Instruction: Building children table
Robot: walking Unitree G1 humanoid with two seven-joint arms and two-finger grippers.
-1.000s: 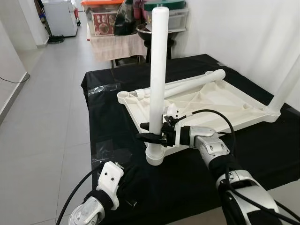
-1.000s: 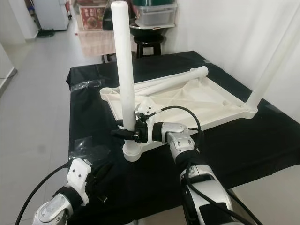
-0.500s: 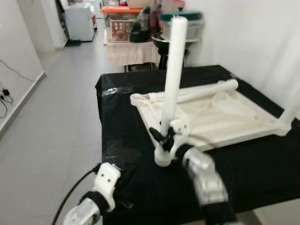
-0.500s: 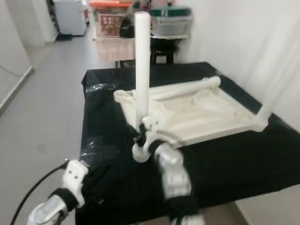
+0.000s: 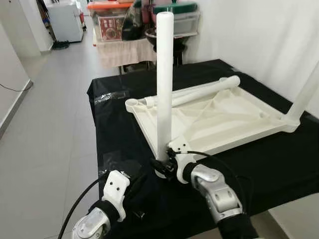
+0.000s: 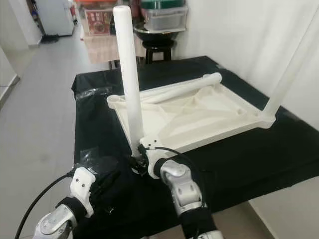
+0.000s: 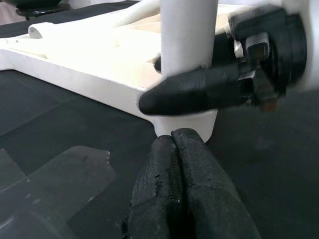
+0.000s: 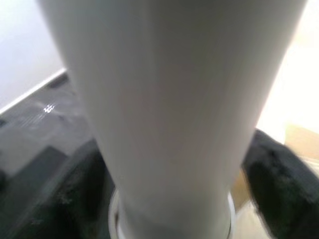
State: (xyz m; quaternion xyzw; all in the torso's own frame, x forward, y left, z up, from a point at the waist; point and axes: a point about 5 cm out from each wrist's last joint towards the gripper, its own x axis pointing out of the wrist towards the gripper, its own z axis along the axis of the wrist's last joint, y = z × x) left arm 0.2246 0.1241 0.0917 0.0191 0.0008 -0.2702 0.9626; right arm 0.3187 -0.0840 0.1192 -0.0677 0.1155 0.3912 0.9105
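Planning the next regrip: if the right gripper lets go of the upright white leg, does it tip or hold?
Probably holds: the upright leg sits in the corner socket of the flipped tabletop. Tall and thin, so a sideways push may rock it if loosely seated. Smooth plastic could slip in the right gripper.

This is a lived-in home, seen where a room opens onto a corridor of pale grey floor tiles (image 5: 45, 129) and plain white walls (image 5: 249, 30). A white fridge (image 5: 65, 20) stands at the corridor's far end. Nearer, a cloth-draped side table (image 5: 122, 50) carries stacked plastic storage boxes (image 5: 107, 20), and a black cloth-covered table (image 5: 114, 114) fills the foreground.
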